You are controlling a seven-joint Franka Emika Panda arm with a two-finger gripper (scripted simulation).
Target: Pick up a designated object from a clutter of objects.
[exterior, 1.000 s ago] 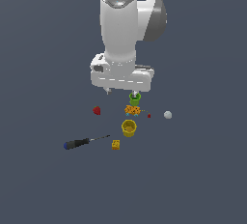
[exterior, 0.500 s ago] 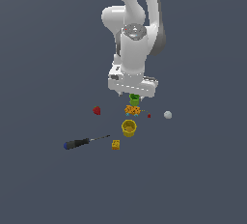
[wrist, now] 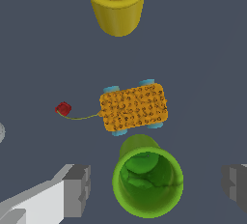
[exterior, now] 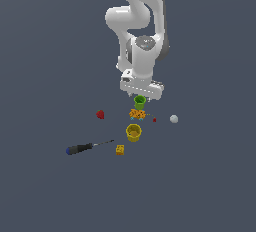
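Upright stands the green cup (wrist: 147,181), long axis vertical, open mouth turned up toward the wrist camera, directly under the gripper (wrist: 157,185). Smooth, glossy, round, with a rim slightly wider than the body; mottled darker green inside. Sits between the two grey fingers (wrist: 77,189), with a clear gap on each side, so wide open and touching nothing. Seen from outside as a small green cylinder (exterior: 139,101) just below the white hand (exterior: 141,89) of the arm.

Just beside the cup, nearly touching its wall, lies an orange toy (wrist: 133,107), a rounded rectangle with a rough surface full of dark dots and small pale blue wheels at its edges. Attached to it by a thin curved string, a small red knob (wrist: 62,108). Farther along the same line, well apart, stands a yellow cup (wrist: 117,2), also upright and open on top, same tapered shape, lumpy yellow inside.

Outward in the exterior view: a red strawberry-like piece (exterior: 100,114) toward the exterior view's left, a white ball (exterior: 173,119) toward the right, a small yellow block (exterior: 120,150) near the yellow cup, and a screwdriver (exterior: 88,147) lying flat, dark handle with a blue end, thin metal shaft pointing toward the yellow cup. All on a plain dark grey floor (exterior: 200,186).
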